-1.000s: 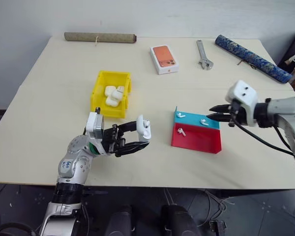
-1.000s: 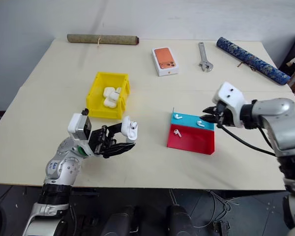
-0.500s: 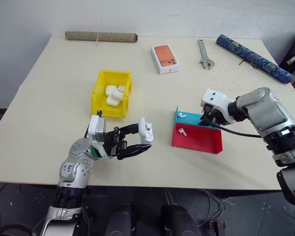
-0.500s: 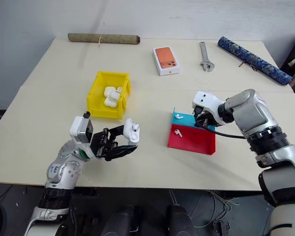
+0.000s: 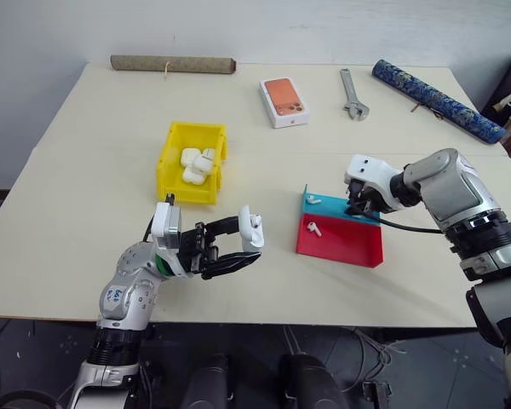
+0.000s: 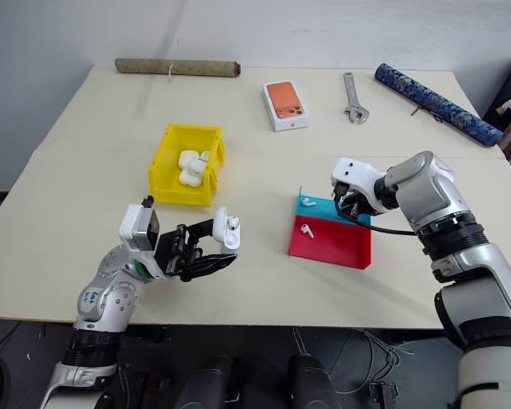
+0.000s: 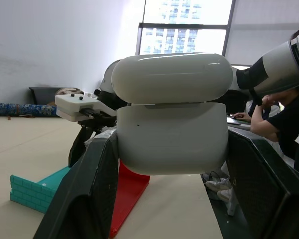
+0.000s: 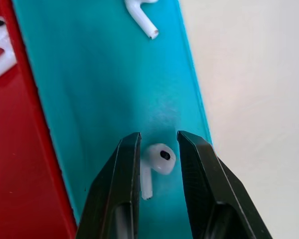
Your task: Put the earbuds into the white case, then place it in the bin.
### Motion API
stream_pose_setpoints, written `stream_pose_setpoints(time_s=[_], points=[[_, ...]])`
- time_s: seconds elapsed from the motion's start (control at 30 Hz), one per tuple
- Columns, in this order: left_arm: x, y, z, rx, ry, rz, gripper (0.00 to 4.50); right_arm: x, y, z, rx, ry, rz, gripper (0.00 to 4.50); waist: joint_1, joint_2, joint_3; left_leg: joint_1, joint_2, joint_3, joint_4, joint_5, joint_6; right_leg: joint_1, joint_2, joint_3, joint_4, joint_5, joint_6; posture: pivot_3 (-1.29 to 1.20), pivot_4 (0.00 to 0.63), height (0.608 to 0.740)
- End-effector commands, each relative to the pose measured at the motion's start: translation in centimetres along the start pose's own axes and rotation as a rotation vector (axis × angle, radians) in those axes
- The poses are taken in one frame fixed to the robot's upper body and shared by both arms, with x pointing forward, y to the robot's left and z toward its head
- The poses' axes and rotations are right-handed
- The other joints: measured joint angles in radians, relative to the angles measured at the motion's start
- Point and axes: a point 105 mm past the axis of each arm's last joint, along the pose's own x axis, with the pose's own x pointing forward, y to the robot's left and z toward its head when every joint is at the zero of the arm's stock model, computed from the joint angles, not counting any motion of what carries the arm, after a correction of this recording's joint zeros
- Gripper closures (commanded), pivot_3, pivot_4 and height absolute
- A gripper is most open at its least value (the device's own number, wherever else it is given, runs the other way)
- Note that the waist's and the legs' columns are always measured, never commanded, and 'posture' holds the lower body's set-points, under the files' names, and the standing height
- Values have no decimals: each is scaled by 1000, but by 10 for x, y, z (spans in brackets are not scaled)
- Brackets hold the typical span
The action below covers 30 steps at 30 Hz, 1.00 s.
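Note:
My left gripper (image 5: 238,243) is shut on the white case (image 5: 252,229), held above the table's front left. In the left wrist view the case (image 7: 172,114) sits between both fingers, lid uppermost. My right gripper (image 5: 355,209) points down onto the blue part of the red-and-blue tray (image 5: 358,247). Its fingers stand slightly open on either side of one earbud (image 8: 158,162), which lies on the blue surface. Another earbud (image 5: 315,199) lies on the blue part and one more (image 5: 315,228) on the red part. The yellow bin (image 5: 166,166) stands behind the left gripper.
Several white cases (image 5: 194,166) lie in the bin. At the back of the table are a brown roll (image 5: 172,64), an orange phone box (image 5: 284,100), a wrench (image 5: 353,94) and a blue patterned roll (image 5: 434,98). A person (image 7: 284,99) sits beyond the table.
My right arm has swung in to the left and down, bringing its gripper over the earbud on the tray's blue part. The left gripper has stayed put with the case.

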Motion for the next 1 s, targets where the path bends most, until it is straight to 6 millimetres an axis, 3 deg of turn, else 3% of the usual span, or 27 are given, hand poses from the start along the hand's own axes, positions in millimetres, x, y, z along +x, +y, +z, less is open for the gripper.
stream_pose_setpoints(time_s=[0.03, 0.37, 1.0], points=[[3, -5, 10, 35, -18, -25, 1724, -9, -9, 5, -15, -1, -32, 3356, 0, 0, 0, 0, 0, 0, 0, 0, 0, 0, 0, 0, 0, 0, 0, 0, 150, 740], [4, -6, 10, 32, -18, -24, 1724, -2, -10, -12, 48, 51, -17, 3356, -3, 0, 0, 0, 0, 0, 1, 0, 0, 0, 0, 0, 0, 0, 0, 0, 150, 740], [4, -8, 9, 24, -20, -19, 1724, 5, -9, -8, -40, 25, -3, 3356, -21, 0, 0, 1, 0, 0, 3, 0, 0, 1, 0, 0, 1, 0, 0, 0, 150, 740]])
